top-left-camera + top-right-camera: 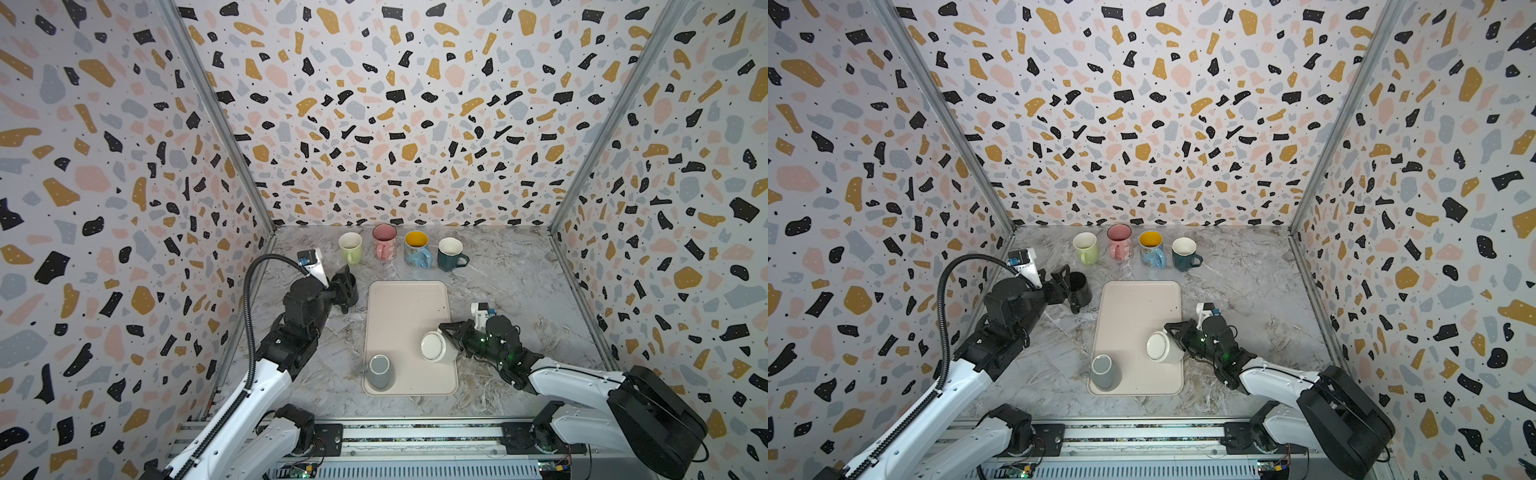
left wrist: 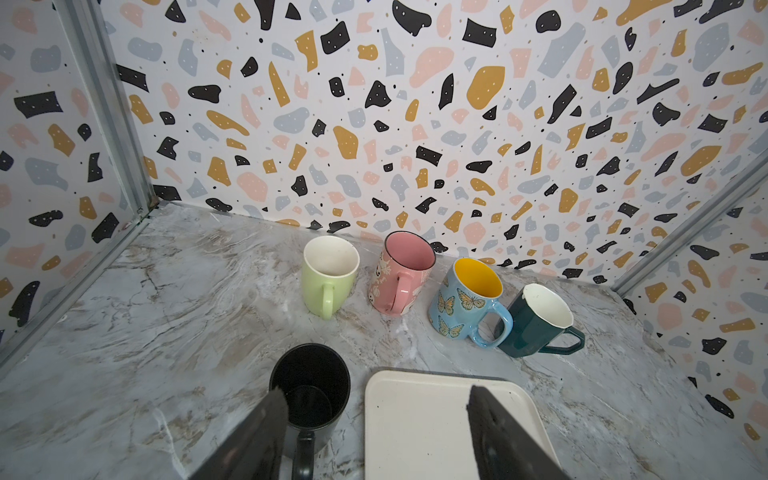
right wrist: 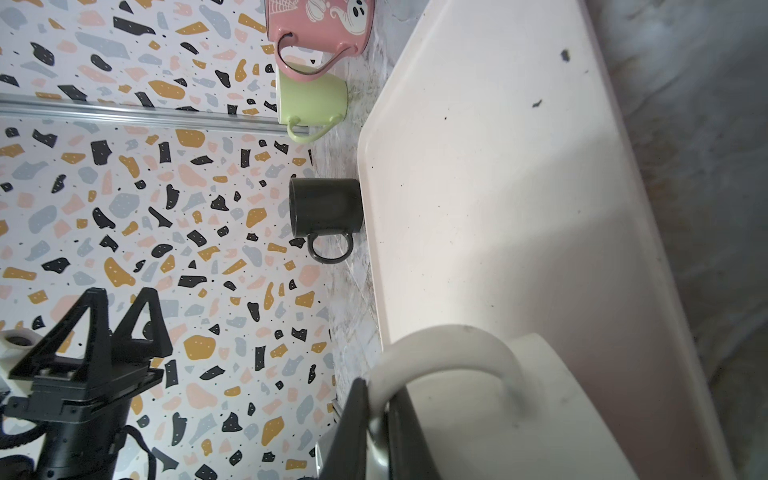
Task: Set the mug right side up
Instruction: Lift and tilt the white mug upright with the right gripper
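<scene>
The glossy white ceramic mug sat over the near right part of the cream rectangular plastic tray, which lay mid-way across the grey marble-patterned table. It was tipped. In both top views its flat base faced up and to the left, so its long axis ran from that base down and rightward to the hidden mouth. Whether its lower edge touched the tray could not be told.

The right fingers were clenched on the mug's looped handle, which the right wrist view showed pinched between them. The handle pointed right, toward that arm, and the mug's body lay to the left of the fingers. The right arm was therefore the one placed to finish the turn, which looked partly made. A further roll of the wrist would probably be needed to bring the mouth uppermost before setting the mug down.

The left fingers stood released and wide apart, holding nothing. They were just beside an upright black mug on the table off the tray's far left corner, well apart from the white one. A grey mug stood base-up on the tray's near left corner. Four upright mugs lined the far wall: a pale green mug, a pink mug, a butterfly-printed blue mug and a dark teal mug.
</scene>
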{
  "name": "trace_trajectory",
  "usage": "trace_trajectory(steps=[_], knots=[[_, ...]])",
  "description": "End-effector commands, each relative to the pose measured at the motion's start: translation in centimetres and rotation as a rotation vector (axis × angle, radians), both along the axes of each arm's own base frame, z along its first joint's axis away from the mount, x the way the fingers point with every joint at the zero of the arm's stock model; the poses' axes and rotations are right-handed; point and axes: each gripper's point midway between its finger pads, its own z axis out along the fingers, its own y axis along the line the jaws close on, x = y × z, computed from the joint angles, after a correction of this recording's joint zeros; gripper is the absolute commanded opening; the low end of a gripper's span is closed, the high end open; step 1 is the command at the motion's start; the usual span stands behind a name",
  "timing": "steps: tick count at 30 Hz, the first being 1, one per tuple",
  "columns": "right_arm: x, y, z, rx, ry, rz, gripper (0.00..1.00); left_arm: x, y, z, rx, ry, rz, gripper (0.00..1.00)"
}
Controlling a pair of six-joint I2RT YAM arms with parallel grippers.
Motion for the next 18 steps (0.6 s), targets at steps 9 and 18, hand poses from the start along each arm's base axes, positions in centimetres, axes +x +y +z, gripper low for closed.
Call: trace_trajectory(steps=[9, 18], knots=[[1.1, 2.7, 5.7, -0.034, -0.246, 0.148, 0.00, -0.1, -0.1, 1.4, -0.003, -0.037, -0.010, 0.70], [1.1, 3.5, 6.2, -0.050, -0.306, 0.192, 0.00, 0.0, -0.8, 1.3, -0.008, -0.030, -0.044, 0.70]])
